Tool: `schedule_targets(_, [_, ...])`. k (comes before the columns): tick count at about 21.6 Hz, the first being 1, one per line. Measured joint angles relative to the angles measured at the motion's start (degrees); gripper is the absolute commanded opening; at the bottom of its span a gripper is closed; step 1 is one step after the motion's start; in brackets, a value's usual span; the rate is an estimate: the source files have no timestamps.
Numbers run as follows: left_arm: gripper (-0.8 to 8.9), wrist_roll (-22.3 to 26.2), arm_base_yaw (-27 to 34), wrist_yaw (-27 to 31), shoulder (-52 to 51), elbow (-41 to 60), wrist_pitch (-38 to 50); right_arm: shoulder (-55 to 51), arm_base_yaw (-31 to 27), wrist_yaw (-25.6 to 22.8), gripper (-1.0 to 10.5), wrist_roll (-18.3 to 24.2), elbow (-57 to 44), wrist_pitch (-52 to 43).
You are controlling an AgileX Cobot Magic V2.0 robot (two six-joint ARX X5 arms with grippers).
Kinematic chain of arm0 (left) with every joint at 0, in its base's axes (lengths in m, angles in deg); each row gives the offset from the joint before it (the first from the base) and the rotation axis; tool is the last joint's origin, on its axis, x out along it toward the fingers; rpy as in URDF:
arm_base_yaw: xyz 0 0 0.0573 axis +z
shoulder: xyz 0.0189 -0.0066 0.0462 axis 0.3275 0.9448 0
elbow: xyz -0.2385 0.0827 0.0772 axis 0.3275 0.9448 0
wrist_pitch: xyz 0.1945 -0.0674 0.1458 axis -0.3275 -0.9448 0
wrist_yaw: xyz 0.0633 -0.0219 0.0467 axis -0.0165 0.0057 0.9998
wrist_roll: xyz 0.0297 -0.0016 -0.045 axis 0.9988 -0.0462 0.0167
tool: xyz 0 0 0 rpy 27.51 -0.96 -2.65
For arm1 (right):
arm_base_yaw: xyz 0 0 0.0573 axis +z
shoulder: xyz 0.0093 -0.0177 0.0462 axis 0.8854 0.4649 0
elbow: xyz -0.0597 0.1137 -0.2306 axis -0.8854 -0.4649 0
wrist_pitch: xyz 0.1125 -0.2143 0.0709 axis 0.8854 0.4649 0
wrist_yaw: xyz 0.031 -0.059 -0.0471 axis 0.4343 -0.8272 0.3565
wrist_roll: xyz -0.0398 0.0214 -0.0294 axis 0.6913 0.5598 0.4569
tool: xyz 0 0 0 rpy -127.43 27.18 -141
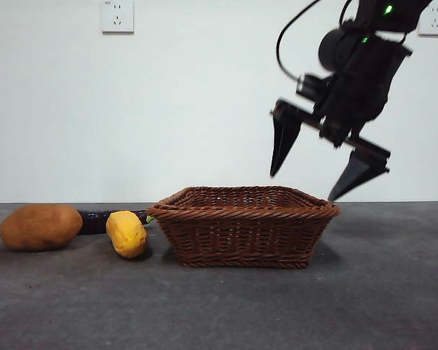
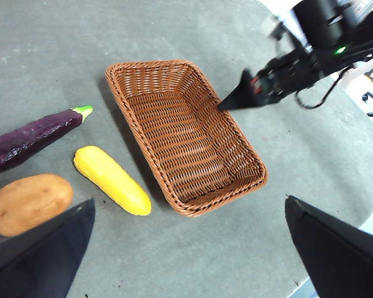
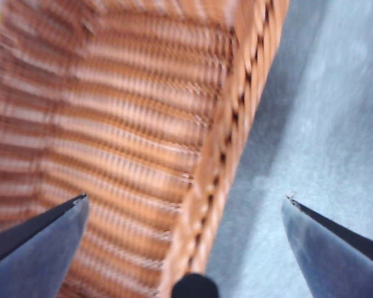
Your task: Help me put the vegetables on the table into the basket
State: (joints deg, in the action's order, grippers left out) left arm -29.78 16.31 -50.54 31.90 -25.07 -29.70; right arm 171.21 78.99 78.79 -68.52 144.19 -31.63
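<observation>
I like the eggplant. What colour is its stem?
Green, on the dark purple eggplant; the left wrist view shows it best.

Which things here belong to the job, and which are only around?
For the job:
potato
yellow vegetable
eggplant
basket, nothing in it
right gripper, jaws open, above the basket's edge
left gripper, jaws open, high above

Only around:
wall sockets

The basket (image 2: 185, 133) is brown woven wicker, ribbed and rough. The surface (image 1: 379, 292) is matt, mottled grey. The eggplant (image 2: 31, 138) has glossy purple skin; the potato (image 1: 40, 227) looks dull.
</observation>
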Motion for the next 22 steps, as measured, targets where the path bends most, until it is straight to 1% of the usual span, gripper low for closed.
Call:
schedule_targets(3, [6.29,0.0,0.0,0.0,0.4,0.0,0.0,2.8,0.2,-0.7,5.3,0.1,0.0,-0.8])
schedule_targets(4, [6.29,0.0,0.0,0.0,0.7,0.0,0.0,3.7,0.2,-0.9,4.7,0.2,0.0,-0.9])
schedule_targets(8, [6.29,0.0,0.0,0.0,1.9,0.0,0.1,4.7,0.1,-1.2,1.7,0.2,0.0,-1.6])
schedule_targets(9, [6.29,0.0,0.0,0.0,2.4,0.0,0.1,4.7,0.1,-1.2,1.2,0.2,0.0,-2.1])
schedule_targets(12, [6.29,0.0,0.0,0.0,3.0,0.0,0.1,4.7,0.2,-1.1,1.1,0.2,0.0,-2.2])
schedule_targets(13, [6.29,0.0,0.0,0.0,3.0,0.0,0.1,4.7,0.4,-1.2,0.3,0.2,0.0,-2.3])
schedule_targets(14, [6.29,0.0,0.0,0.0,3.0,0.0,0.1,4.7,0.5,-1.4,-0.1,0.0,0.1,-2.5])
schedule_targets(15, [6.29,0.0,0.0,0.0,3.0,0.0,0.1,4.7,0.7,-1.3,-0.1,-1.0,0.2,-3.0])
schedule_targets(22, [6.28,-0.2,0.0,0.0,3.0,0.0,0.0,3.6,0.9,-1.2,-0.1,-1.0,0.3,-2.4])
